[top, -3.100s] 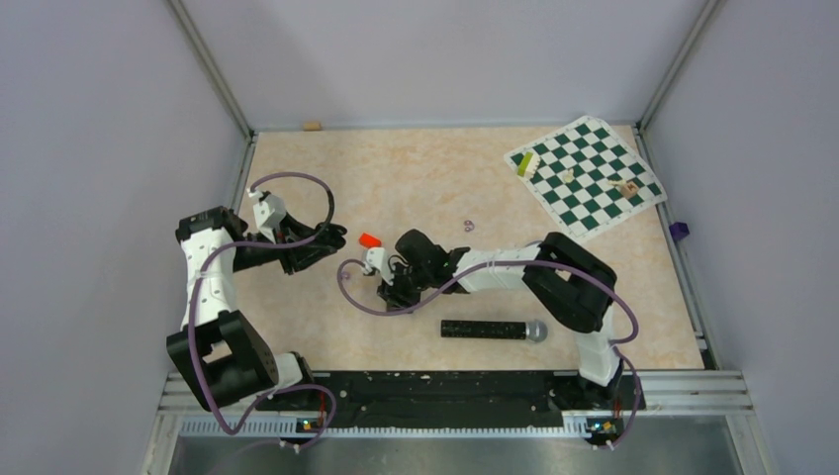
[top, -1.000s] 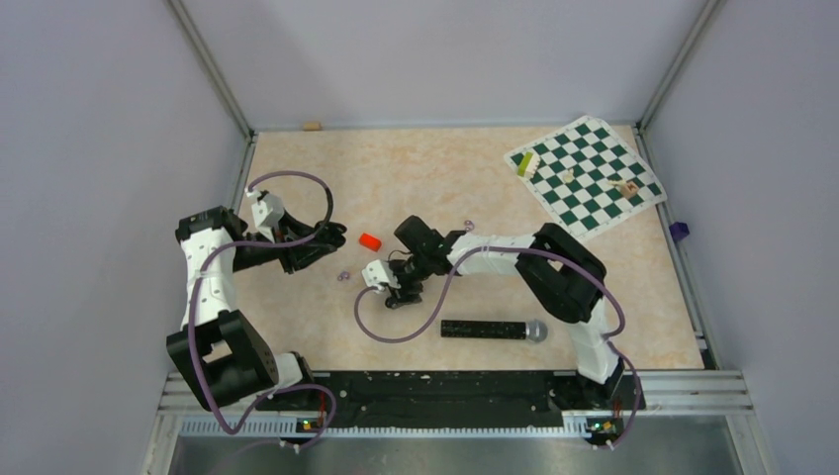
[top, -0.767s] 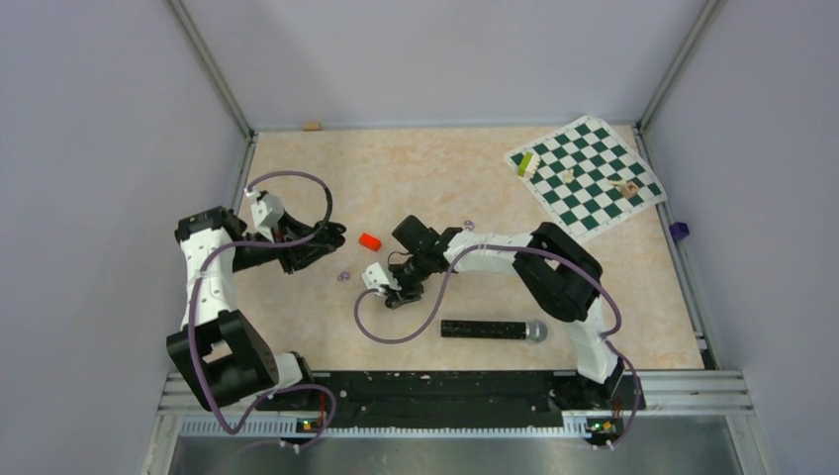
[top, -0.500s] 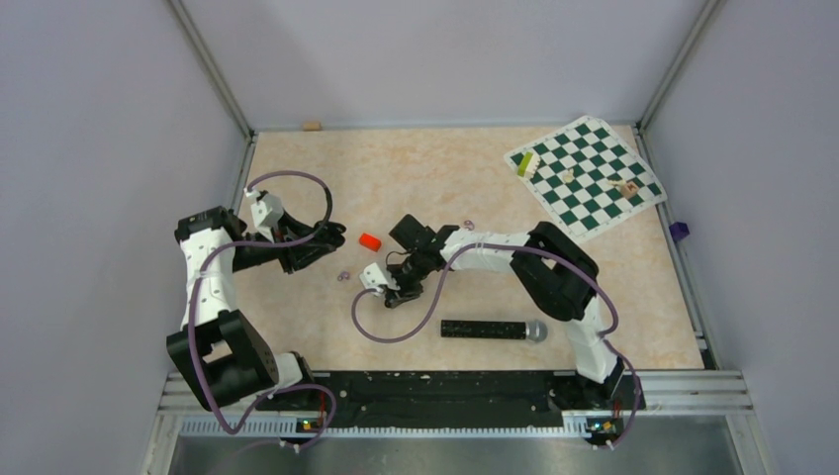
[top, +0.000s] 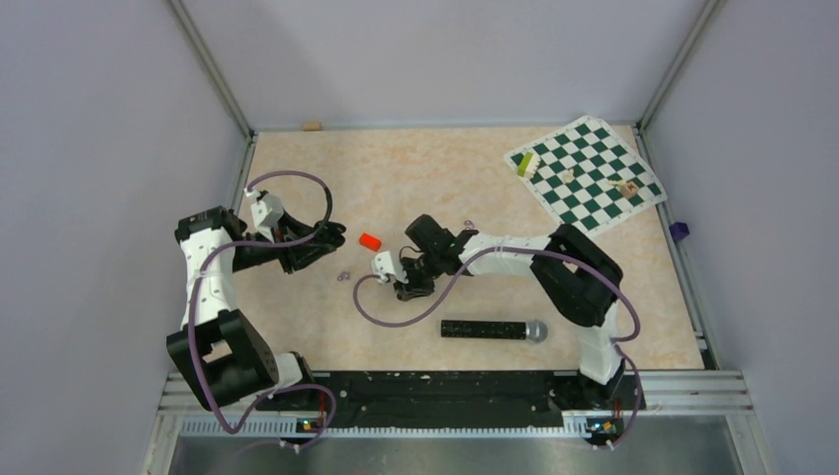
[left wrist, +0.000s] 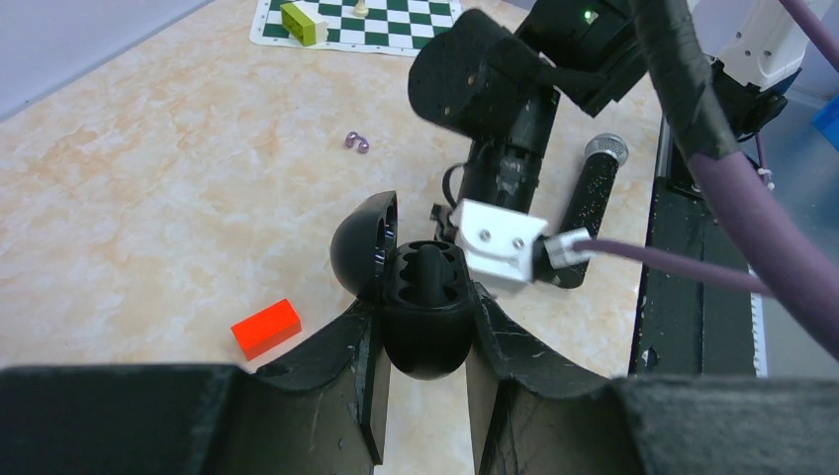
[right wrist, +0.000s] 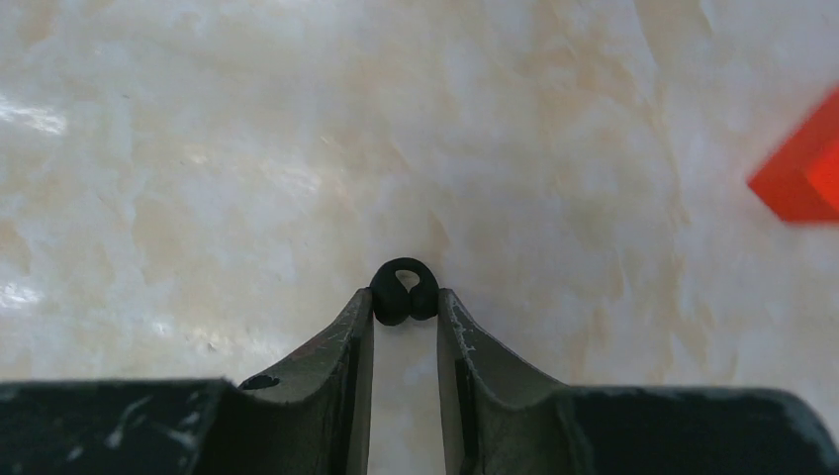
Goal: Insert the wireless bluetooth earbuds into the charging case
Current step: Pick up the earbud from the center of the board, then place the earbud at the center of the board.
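Not done yet: L gripper (left wrist: 423, 332) clamps open case (left wrist: 425, 348) low-centre in its view, R gripper (right wrist: 406, 315) pinches a bud (right wrist: 401, 292) mid-frame, apart from case; insertion's left.

Case (left wrist: 420, 297) in left gripper (top: 334, 237), left side of bench (top: 425, 178); block (top: 370, 240) just right of it; earbud (right wrist: 404, 292) between right gripper (right wrist: 406, 309) tips, centre; microphone (top: 493, 330) nearer the bases; chessboard (top: 584, 173) far right corner.

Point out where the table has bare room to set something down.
Bare: the far strip of table between the back wall, the chessboard and the red block. Crowded: the middle, where the right gripper, the block and the microphone cluster.
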